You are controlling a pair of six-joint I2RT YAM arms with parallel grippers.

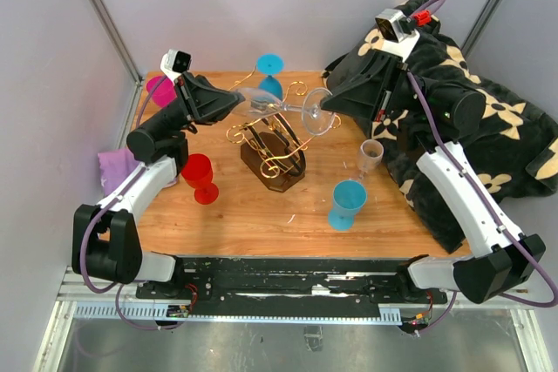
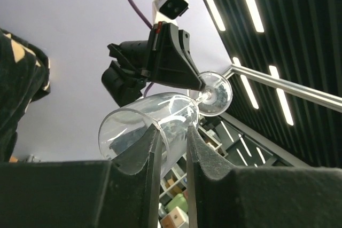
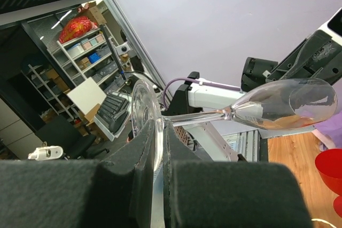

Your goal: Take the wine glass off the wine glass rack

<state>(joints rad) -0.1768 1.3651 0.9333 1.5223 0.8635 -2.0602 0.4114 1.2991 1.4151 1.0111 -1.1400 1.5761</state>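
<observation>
**Inspector:** Black fingers (image 3: 140,156) of the right gripper (image 3: 162,132) fill the wrist view. They are pinched tight on the foot of the wine glass (image 3: 283,104).

**Clerk:** And the other end?

**Inspector:** The left gripper (image 2: 173,132) stands narrow, with the bowl's wall nipped between its jaws. The glass lies on its side in the air between both arms, above the wine glass rack (image 1: 275,152). Its stem crosses over the gold scrolls. It does not touch the wire.

**Clerk:** Surroundings?

**Inspector:** The rack stands mid-table (image 1: 244,219).
- A red goblet (image 1: 200,176) is near its left.
- A blue goblet (image 1: 347,204) is at front right.
- A small clear glass (image 1: 370,158) stands between the rack and a black patterned cloth (image 1: 488,128).
- Behind the rack is a second blue goblet (image 1: 270,71).
- A pink goblet (image 1: 159,90) is at the far left corner.
- A purple cloth (image 1: 113,167) lies at the left edge.

**Clerk:** Contents?

**Inspector:** The small clear glass shows a dark tint within. What it is cannot be told.
</observation>
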